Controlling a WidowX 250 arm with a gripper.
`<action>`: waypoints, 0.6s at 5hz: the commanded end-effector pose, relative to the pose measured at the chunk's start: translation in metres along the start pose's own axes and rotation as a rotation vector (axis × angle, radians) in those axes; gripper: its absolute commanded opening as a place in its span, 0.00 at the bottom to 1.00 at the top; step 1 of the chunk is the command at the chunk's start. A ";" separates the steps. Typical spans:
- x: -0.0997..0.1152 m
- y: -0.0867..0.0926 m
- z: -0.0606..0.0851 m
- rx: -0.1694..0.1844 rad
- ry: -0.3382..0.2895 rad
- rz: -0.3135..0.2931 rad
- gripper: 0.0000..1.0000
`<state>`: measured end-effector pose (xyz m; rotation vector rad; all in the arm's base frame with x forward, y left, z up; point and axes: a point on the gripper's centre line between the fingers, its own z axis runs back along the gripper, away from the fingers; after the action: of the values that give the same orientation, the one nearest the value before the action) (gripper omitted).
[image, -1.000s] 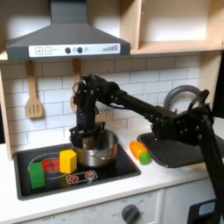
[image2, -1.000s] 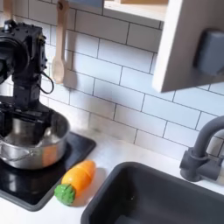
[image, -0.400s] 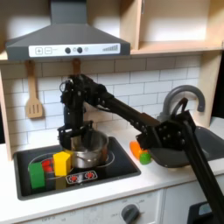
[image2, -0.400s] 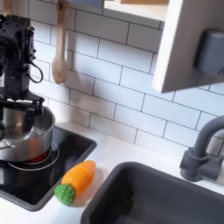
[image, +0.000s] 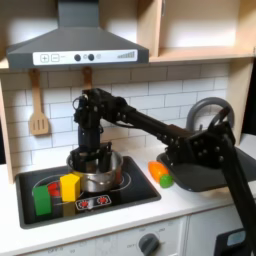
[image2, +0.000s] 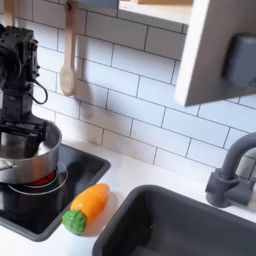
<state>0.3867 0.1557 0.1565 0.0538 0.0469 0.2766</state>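
A silver pot sits on the black toy stovetop, partly over a red burner ring. My gripper reaches straight down into the pot's left side, its fingers wide open. In the second exterior view the gripper stands at the pot's back rim. Just left of the pot in the first exterior view stand a yellow block and a green block. An orange toy carrot with a green end lies to the pot's right on the counter, also in the second exterior view.
A dark sink with a grey faucet takes up the right side of the second exterior view. A wooden spatula and spoon hang on the tiled wall. A range hood hangs above the stove.
The gripper and the pot have shifted to the first exterior view's left, toward the yellow block. The red burner ring now shows under the pot's edge.
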 end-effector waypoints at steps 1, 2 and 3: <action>-0.020 -0.025 0.011 -0.015 -0.016 -0.066 1.00; -0.039 -0.040 0.014 -0.021 -0.016 -0.090 1.00; -0.053 -0.054 0.023 -0.027 -0.029 -0.109 1.00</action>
<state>0.3514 0.0885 0.1781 0.0286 0.0167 0.1717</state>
